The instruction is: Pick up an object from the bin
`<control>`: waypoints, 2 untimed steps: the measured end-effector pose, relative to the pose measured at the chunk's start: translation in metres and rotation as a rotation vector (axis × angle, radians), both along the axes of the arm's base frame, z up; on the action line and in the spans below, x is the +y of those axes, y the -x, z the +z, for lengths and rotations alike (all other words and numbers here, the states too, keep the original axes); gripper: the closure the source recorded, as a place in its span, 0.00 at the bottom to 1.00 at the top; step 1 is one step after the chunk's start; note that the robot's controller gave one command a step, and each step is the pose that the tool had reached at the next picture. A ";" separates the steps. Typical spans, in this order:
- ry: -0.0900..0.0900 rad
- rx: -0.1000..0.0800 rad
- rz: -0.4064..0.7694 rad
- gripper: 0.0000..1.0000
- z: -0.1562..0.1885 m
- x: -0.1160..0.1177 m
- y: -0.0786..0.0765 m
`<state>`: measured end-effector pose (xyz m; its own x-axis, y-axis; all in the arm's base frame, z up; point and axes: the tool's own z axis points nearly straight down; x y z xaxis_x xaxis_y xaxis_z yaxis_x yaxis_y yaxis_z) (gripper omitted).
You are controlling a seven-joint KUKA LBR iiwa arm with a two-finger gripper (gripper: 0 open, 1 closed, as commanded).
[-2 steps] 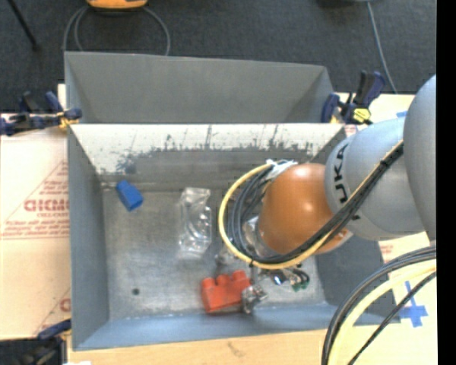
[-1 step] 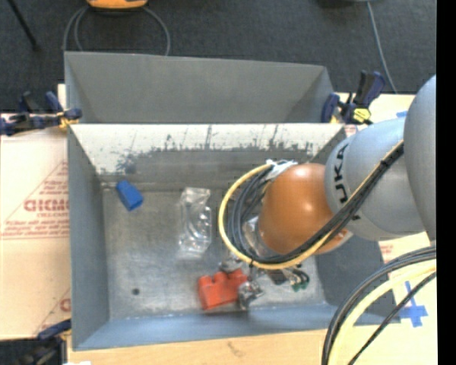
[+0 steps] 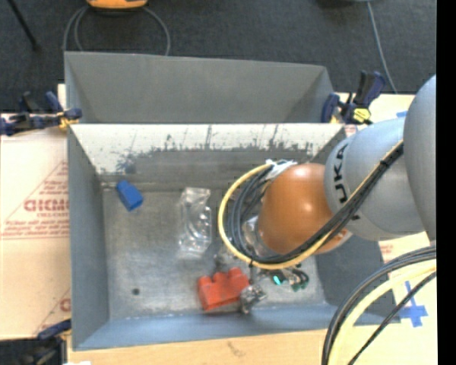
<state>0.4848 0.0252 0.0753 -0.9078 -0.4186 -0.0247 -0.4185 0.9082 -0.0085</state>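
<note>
Where gripper (image 3: 245, 295) hangs, red blk (image 3: 216, 290), scuffed bin (image 3: 140, 261)

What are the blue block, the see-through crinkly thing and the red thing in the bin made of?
Blue block: probably foam or matte plastic, flat colour without shine. See-through thing: likely thin clear plastic film, crinkled with bright glints. Red thing: matte plastic or rubber perhaps; its dull even surface leaves that open.
</note>
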 end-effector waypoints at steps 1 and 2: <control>0.000 0.003 0.001 1.00 0.000 0.000 0.001; 0.007 0.016 0.247 1.00 0.161 -0.013 0.001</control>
